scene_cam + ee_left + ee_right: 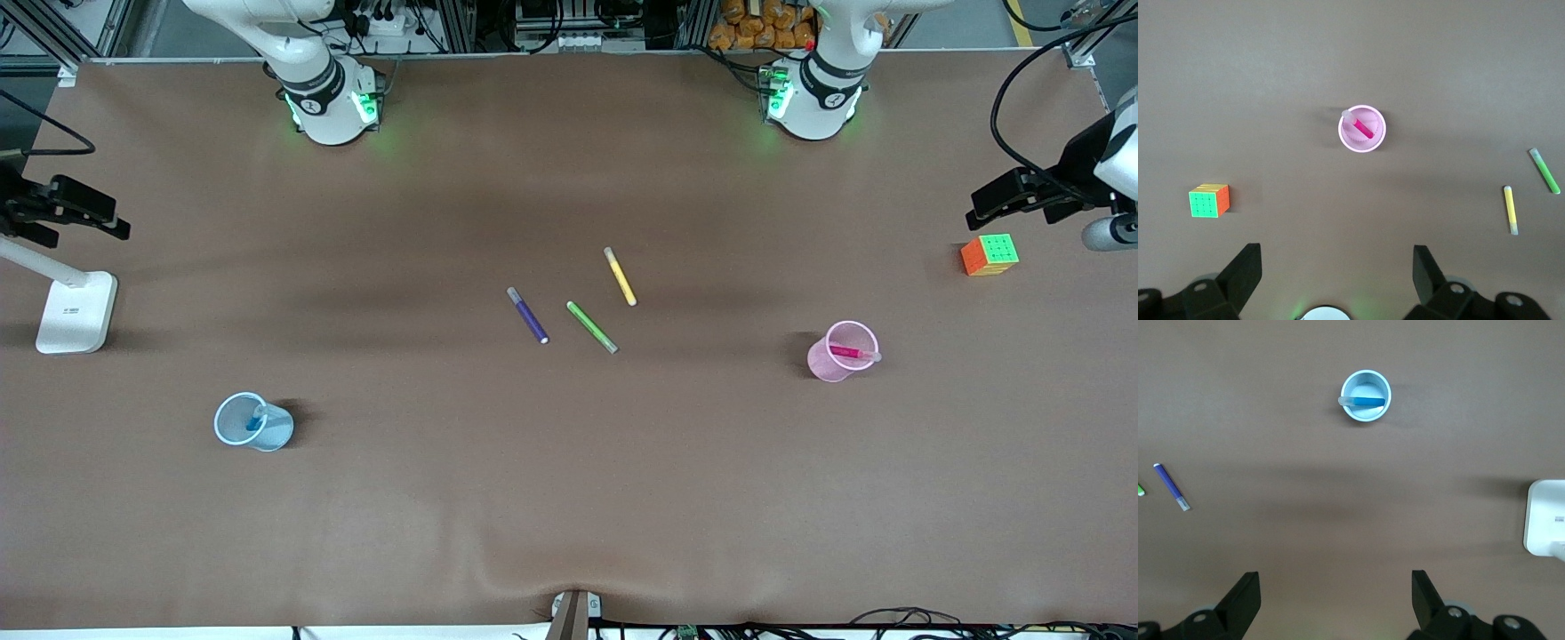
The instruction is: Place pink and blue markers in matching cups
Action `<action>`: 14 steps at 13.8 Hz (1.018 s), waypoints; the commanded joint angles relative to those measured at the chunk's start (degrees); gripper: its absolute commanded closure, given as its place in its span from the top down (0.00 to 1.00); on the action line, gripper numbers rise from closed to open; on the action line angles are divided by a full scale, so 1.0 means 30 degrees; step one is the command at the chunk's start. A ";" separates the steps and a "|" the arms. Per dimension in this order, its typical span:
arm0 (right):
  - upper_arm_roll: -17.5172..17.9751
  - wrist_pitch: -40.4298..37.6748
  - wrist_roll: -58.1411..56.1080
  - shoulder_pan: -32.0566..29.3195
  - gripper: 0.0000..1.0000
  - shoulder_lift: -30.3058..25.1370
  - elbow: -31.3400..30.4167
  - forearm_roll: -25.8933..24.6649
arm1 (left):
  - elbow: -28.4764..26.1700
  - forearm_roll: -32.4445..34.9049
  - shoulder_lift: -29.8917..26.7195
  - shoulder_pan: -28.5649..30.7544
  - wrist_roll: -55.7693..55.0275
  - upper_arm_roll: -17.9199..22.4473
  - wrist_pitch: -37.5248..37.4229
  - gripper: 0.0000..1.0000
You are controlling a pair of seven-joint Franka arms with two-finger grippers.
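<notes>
Looking at a smooth matte brown desk. Finding a translucent, round-rimmed pale pink cup standing upright toward 3 o'clock in the front view, with a slim magenta pink marker inside, leaning, its long axis running 9 to 3 and its pale grey cap resting on the rim at 3 o'clock. Finding a matching pale blue cup toward 8 o'clock, holding a mid-blue marker tilted against the wall, cap uppermost. Noting 3 loose markers lying mid-desk: purple marker, green marker, yellow marker. Waiting at the desk's 3 o'clock edge, left hand spread wide, gripping nothing. Waiting at 9 o'clock, right hand likewise gaping and empty.
</notes>
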 commanded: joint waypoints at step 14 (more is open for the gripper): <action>-0.0233 -0.0670 0.3882 0.1260 1.00 -0.0925 -0.0077 -0.1786 | 0.0836 0.0256 0.0173 0.0057 0.0360 -0.0233 -0.0701 1.00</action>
